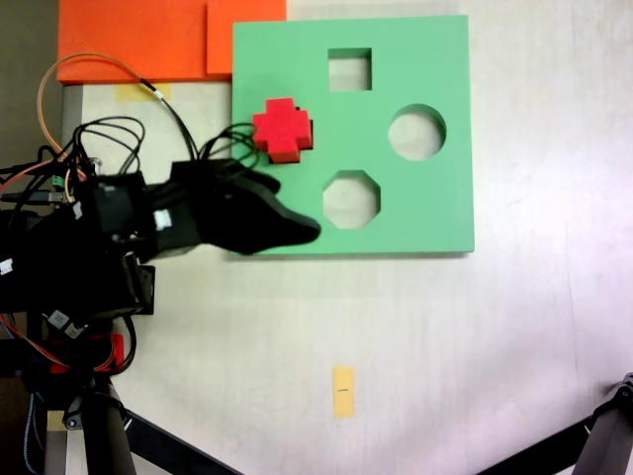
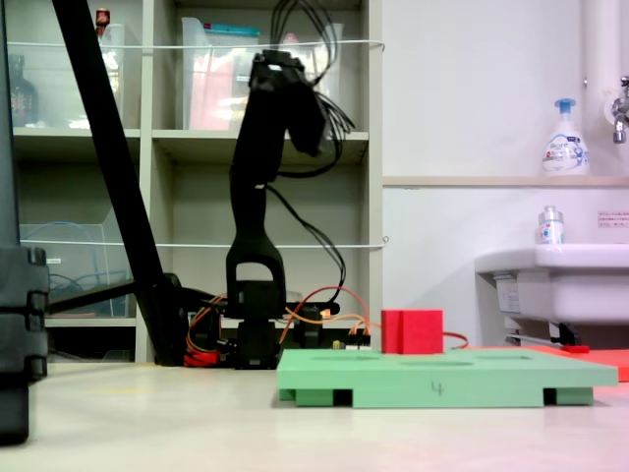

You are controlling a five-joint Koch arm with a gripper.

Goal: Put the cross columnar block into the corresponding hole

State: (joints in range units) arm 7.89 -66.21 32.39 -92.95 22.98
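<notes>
The red cross columnar block [image 1: 283, 130] stands upright on the left part of the green foam board [image 1: 425, 218] and sticks up above its surface [image 2: 413, 331]. The corresponding hole is hidden under the block; I cannot tell how deep the block sits. A square cutout [image 1: 349, 69], a round one [image 1: 416, 133] and an octagonal one [image 1: 350, 199] lie open. My black gripper [image 1: 300, 231] hovers over the board's near-left edge, apart from the block and raised high [image 2: 307, 113]. Its jaws overlap, so their state is unclear.
Orange foam sheets [image 1: 138, 40] lie behind the board's left corner. A yellow tape strip [image 1: 343, 391] marks the table in front. Cables [image 1: 99, 89] loop around the arm base. Dark stand legs [image 1: 109, 426] cross the lower corners. A black post [image 2: 20, 334] stands at left.
</notes>
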